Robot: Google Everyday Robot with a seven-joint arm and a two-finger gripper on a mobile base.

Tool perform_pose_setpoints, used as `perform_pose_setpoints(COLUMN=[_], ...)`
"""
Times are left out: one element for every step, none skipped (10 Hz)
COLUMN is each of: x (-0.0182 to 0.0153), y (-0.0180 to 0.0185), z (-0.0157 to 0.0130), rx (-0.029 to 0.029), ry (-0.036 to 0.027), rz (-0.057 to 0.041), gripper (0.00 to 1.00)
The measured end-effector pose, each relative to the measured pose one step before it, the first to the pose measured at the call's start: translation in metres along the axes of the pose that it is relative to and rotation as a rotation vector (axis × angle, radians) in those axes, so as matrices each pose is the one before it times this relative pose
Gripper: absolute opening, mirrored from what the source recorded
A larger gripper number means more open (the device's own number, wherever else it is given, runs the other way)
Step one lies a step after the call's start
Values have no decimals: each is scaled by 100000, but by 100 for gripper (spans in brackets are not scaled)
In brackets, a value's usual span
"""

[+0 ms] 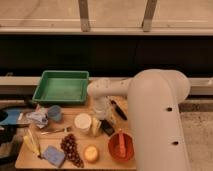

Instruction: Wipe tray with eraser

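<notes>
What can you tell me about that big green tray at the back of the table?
The green tray is a large shallow rectangle, plastic by the look of it, with raised sides that flare outward. It looks empty and lies flat at the back left of the wooden table, its long side along the back edge. Only the table seems to touch it. The gripper hangs over the table to the tray's front right, clear of it.
</notes>
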Motion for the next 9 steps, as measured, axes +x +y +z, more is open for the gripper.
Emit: perform_pose_setpoints(x=[-165,-178,-221,-282,-312,-289,-559,-488,-352], y=[-58,-151,-52,188,232,90,368,414,254], z=[-137,-171,-99,-118,-187,-252,-317,-235,-139], rx=[627,713,568,474,389,1226,1101,711,640], ry=[-9,-26,51,-21,-227,-198,-238,-234,-41], rz=[-147,54,-98,-605,-742,-606,-1030,-1039,-694], gripper=[80,80,80,80,80,80,80,80,80])
